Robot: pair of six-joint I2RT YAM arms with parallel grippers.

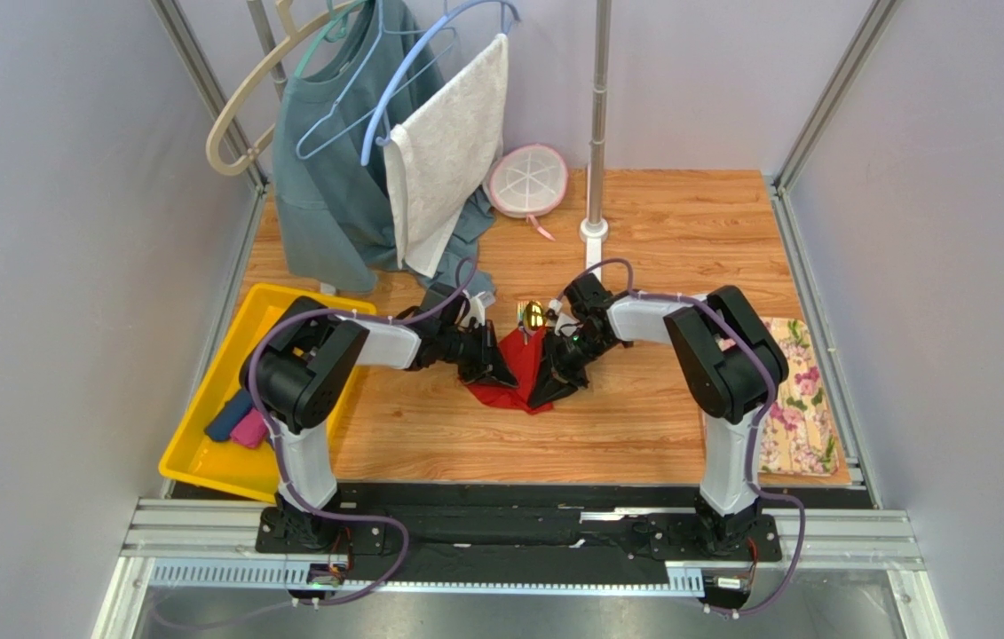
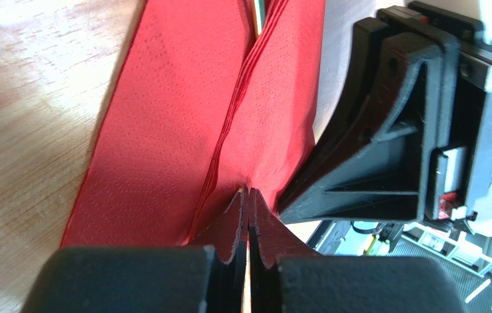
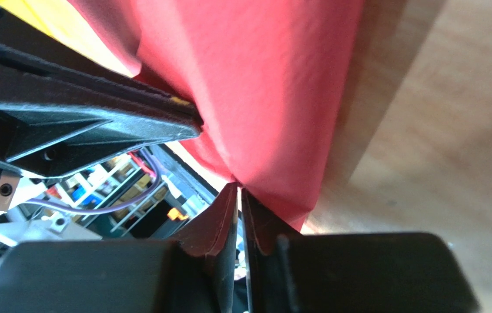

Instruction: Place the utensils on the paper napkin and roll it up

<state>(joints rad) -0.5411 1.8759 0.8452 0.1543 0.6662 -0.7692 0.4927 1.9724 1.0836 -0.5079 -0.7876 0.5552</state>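
Observation:
The red paper napkin (image 1: 520, 370) lies folded and bunched at the middle of the wooden table, lifted between both grippers. The gold utensils (image 1: 534, 316) poke out at its far end, with a rounded head showing. My left gripper (image 1: 491, 362) is shut, pinching the napkin's left side; in the left wrist view its tips (image 2: 248, 191) close on the red paper (image 2: 163, 117). My right gripper (image 1: 558, 380) is shut on the napkin's right side; in the right wrist view its tips (image 3: 238, 187) pinch the red paper (image 3: 261, 85). The utensils' handles are hidden inside the fold.
A yellow tray (image 1: 207, 446) holding navy and pink fabric rolls sits at the left. A floral cloth (image 1: 800, 400) lies at the right edge. Hung clothes and a towel (image 1: 447, 147), a pole (image 1: 596, 133) and a white round item (image 1: 528, 180) stand at the back.

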